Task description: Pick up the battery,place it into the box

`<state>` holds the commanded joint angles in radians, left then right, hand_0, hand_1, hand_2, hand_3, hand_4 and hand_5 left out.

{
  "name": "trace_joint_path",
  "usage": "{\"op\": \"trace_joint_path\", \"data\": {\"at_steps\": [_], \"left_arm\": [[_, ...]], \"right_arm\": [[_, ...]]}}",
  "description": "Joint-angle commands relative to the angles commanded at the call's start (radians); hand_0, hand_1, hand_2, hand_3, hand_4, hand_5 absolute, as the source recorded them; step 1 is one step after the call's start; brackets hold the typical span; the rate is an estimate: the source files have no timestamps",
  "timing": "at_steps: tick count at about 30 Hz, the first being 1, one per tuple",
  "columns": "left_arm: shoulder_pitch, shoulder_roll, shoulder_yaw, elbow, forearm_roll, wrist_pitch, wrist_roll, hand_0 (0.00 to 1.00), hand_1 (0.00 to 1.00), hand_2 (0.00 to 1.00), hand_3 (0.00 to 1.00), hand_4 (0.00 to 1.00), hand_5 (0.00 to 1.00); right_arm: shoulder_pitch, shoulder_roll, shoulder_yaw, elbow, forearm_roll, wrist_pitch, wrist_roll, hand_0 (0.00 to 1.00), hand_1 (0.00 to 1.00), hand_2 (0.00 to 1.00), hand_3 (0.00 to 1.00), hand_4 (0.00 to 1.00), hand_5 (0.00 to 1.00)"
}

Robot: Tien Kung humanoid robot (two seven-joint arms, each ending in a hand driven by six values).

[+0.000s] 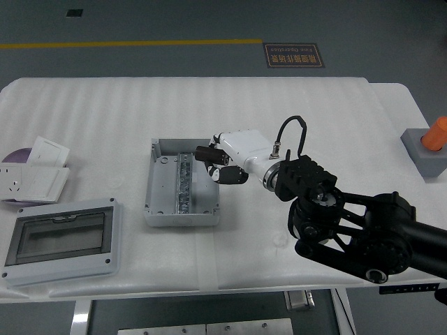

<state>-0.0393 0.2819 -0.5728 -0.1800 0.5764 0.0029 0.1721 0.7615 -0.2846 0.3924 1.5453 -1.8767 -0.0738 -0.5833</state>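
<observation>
The open grey box [162, 188] with a metal rail down its middle lies at the table's centre left. My right hand [218, 164], white-backed with dark digits, hovers at the box's right wall, reaching in from the lower right. The dark cylindrical battery is in sight; the hand now covers the spot right of the box where a second one lay. The hand holds the first battery.
The box's lid [61, 241] with a clear window lies at the front left. White socket plates and papers [35, 178] lie at the left edge. A grey block [421, 159] with an orange piece [437, 131] stands at the far right.
</observation>
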Motion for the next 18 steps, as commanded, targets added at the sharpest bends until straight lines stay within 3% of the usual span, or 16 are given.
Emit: {"op": "trace_joint_path", "data": {"at_steps": [8, 9, 14, 15, 18], "left_arm": [[0.002, -0.003, -0.001, 0.000, 0.002, -0.004, 0.007, 0.570, 0.631, 0.560, 0.581, 0.568, 0.394], [0.001, -0.002, -0.001, 0.000, 0.003, -0.004, 0.008, 0.571, 0.631, 0.560, 0.580, 0.568, 0.393], [0.001, -0.001, -0.006, 0.000, 0.008, -0.006, 0.011, 0.571, 0.631, 0.560, 0.580, 0.568, 0.393], [0.002, 0.000, -0.008, -0.001, 0.012, -0.006, 0.012, 0.570, 0.631, 0.557, 0.581, 0.571, 0.393], [0.001, 0.000, -0.010, -0.001, 0.016, -0.008, 0.015, 0.570, 0.631, 0.557, 0.581, 0.571, 0.393]], "right_arm": [[0.024, 0.063, -0.067, -0.081, 0.015, -0.076, 0.109, 0.432, 0.479, 0.370, 0.675, 0.371, 0.244], [0.026, 0.069, -0.078, -0.094, 0.018, -0.083, 0.118, 0.544, 0.584, 0.569, 0.710, 0.537, 0.366], [0.024, 0.087, -0.113, -0.137, 0.043, -0.116, 0.148, 0.544, 0.584, 0.569, 0.710, 0.537, 0.366], [0.022, 0.089, -0.117, -0.142, 0.049, -0.118, 0.152, 0.859, 0.842, 0.894, 0.997, 0.674, 0.412], [0.018, 0.090, -0.116, -0.150, 0.069, -0.117, 0.165, 0.859, 0.842, 0.894, 0.997, 0.674, 0.412]]}}
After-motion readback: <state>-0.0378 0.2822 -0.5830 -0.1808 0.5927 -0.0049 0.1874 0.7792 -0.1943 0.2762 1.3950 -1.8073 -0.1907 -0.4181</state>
